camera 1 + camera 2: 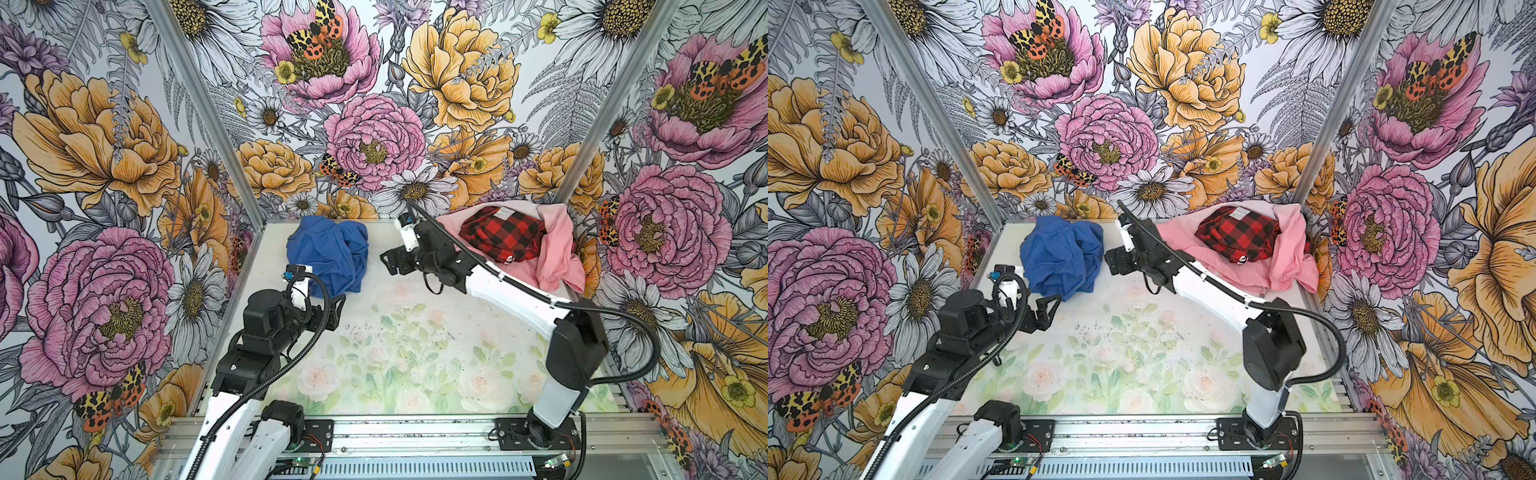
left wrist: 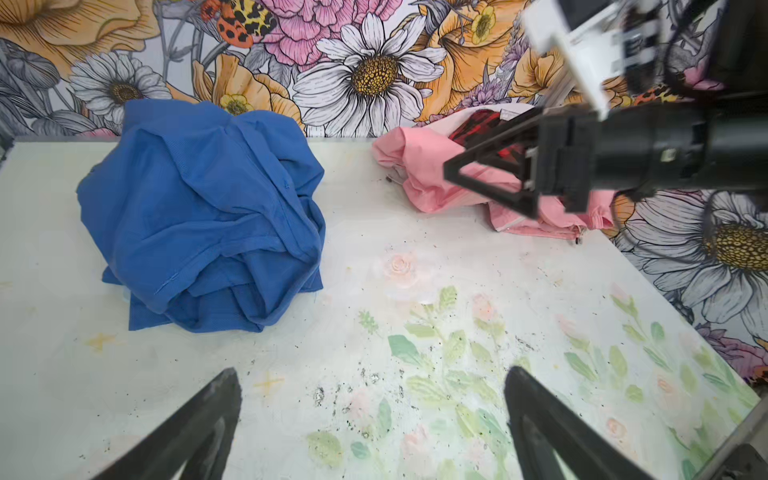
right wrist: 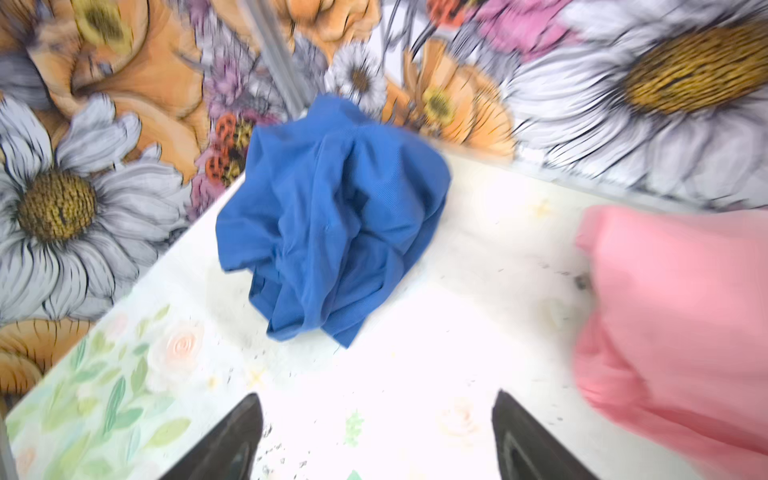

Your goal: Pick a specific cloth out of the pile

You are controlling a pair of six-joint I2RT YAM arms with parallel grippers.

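My right hand (image 1: 385, 264) hangs spread, empty, just beside the cloth (image 1: 328, 253) — crumpled on the surface (image 1: 415, 332), apart from the pile (image 1: 555, 249); my left hand (image 1: 338, 309) gapes empty too.

The cloth (image 2: 199, 216) is matt blue fabric with a fine ribbed weave. The pink garment (image 1: 557, 253) seems smoother, perhaps cotton. The table (image 2: 415, 291) is matt, scuffed and speckled. The rail (image 1: 415, 432) is brushed metal.

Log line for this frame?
crumpled royal-blue fabric cloth: alone on table | red-black plaid cloth: atop light-pink garment | left gripper: open, empty | right gripper: open, empty
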